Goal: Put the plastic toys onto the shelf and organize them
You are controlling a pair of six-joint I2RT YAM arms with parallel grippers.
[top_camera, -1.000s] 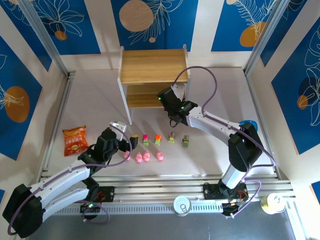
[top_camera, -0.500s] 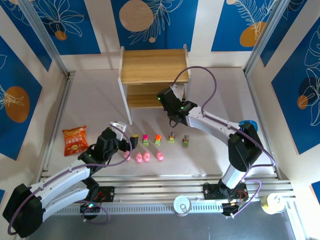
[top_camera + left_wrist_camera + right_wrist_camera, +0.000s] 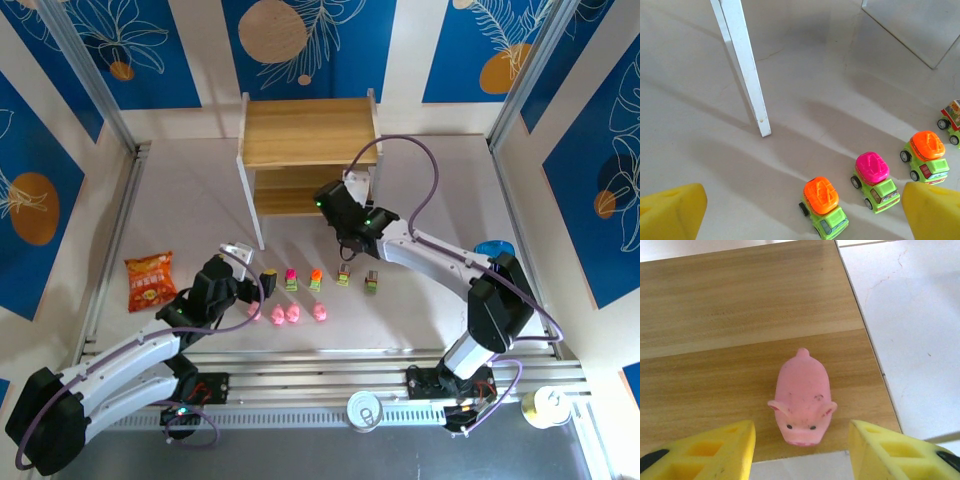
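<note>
So the right gripper [image 3: 800, 450] is parked in front of the small two-tier rack with light wooden boards and white frames [image 3: 740, 300]. Its yellow fingers [image 3: 700, 452] sit apart at the bottom corners of the wrist view. A little rounded pink plastic pig [image 3: 802, 397] stands on the wood between them, snout pointing at the bottom of the frame. It touches neither finger, so nothing is pinched there, and it's close to the board's right edge. From the overhead camera that gripper [image 3: 328, 195] sits at the front of the rack's lower board [image 3: 290, 200], just right of centre. The left gripper [image 3: 805, 200] has its fingers spread as wide as they go, with yellow tips in the two bottom corners and nothing between them. Past it on the white tabletop [image 3: 690, 125] there's a slanting row of green toy cars: orange top [image 3: 822, 205], magenta top [image 3: 875, 182], another orange top [image 3: 927, 155], and one cut off at the right edge [image 3: 952, 117]. The rack's white leg [image 3: 747, 70] stands upper left. Overhead, four more pink figures [image 3: 293, 313] line up just below the cars [image 3: 315, 279], and a flat orange-red snack bag [image 3: 150, 281] lies off to the left.
</note>
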